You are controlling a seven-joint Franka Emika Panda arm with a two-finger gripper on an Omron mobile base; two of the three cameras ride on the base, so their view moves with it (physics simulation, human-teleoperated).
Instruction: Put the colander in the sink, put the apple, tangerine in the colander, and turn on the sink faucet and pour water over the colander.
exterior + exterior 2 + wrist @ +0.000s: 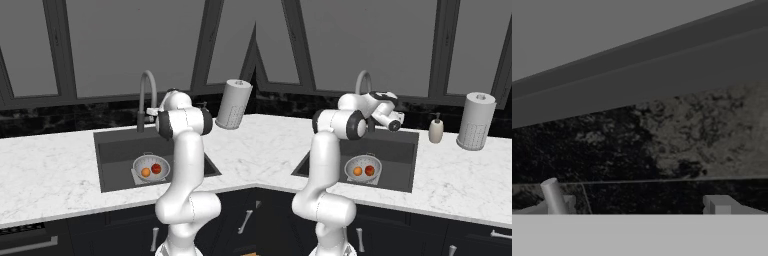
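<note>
The silver colander [151, 161] [362, 162] sits in the dark sink [116, 152] [401, 160] on the lighter bottom plate. Inside it lie the orange tangerine [145, 172] [357, 171] and the red apple [156, 168] [369, 170], side by side. The grey gooseneck faucet [147, 81] [362, 79] arches behind the basin, and I see no water running. My gripper [151, 111] [399, 119] [643, 207] hovers beside the faucet's lower stem, above the sink's back edge, facing the dark backsplash. It is open, its fingertips [717, 205] wide apart. A short grey rod [553, 196] stands by the left fingertip.
A white perforated paper-towel cylinder [233, 104] [475, 121] stands on the right of the marble counter [45, 170] [466, 175]. A soap dispenser [436, 131] stands between it and the sink. Dark window frames rise behind the backsplash.
</note>
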